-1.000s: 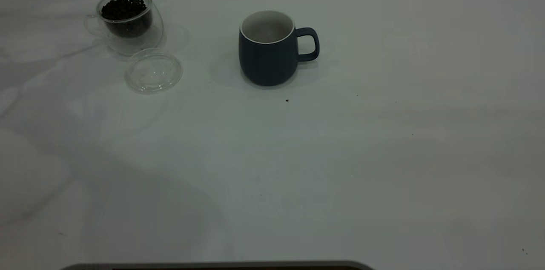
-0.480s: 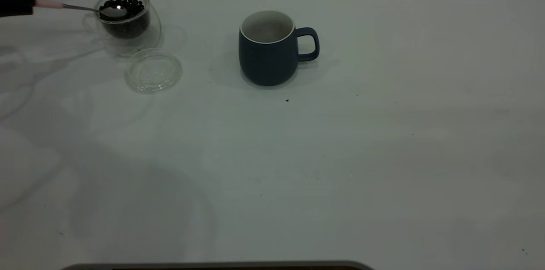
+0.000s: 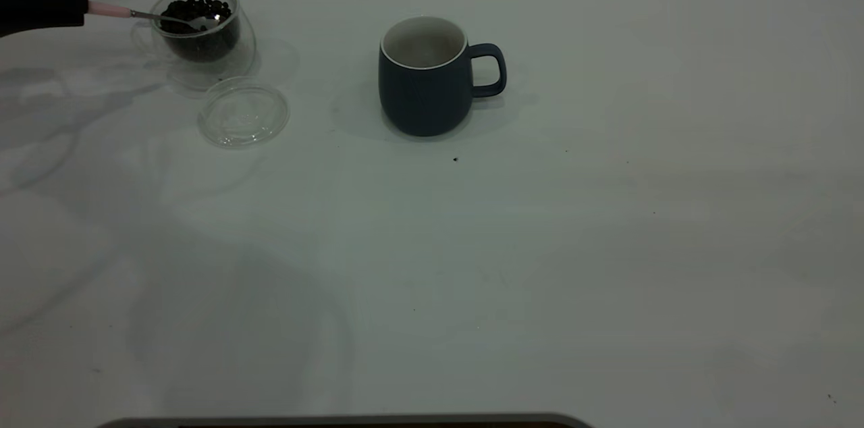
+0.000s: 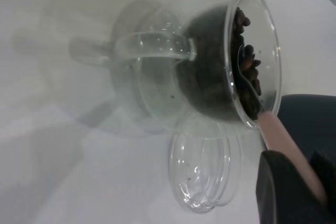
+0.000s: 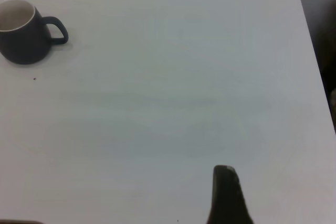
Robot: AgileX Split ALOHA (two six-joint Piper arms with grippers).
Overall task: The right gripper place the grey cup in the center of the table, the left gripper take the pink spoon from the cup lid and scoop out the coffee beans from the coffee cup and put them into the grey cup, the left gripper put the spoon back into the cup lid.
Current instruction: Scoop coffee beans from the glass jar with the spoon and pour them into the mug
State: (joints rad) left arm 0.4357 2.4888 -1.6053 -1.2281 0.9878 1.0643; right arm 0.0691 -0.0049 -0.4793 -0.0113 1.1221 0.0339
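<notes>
The dark grey cup (image 3: 425, 87) stands upright and empty near the table's middle, handle to the right; it also shows in the right wrist view (image 5: 23, 40). My left gripper (image 3: 79, 6) is at the far left edge, shut on the pink spoon (image 3: 108, 9) by its handle. The spoon's metal bowl lies in the coffee beans inside the glass coffee cup (image 3: 202, 30). The left wrist view shows the pink handle (image 4: 283, 140) leading into the glass cup (image 4: 210, 66). The clear cup lid (image 3: 243, 111) lies empty in front of the glass cup. My right gripper (image 5: 226, 198) hovers over bare table, far from the grey cup.
The white table (image 3: 607, 246) spreads wide to the right and front of the cups. A few dark specks lie on it, one just in front of the grey cup (image 3: 455, 159). The table's back edge runs close behind the glass cup.
My left gripper moved right and down with the spoon. The spoon's bowl went from behind the glass cup, over its rim, into the beans. The grey cup and lid stayed put.
</notes>
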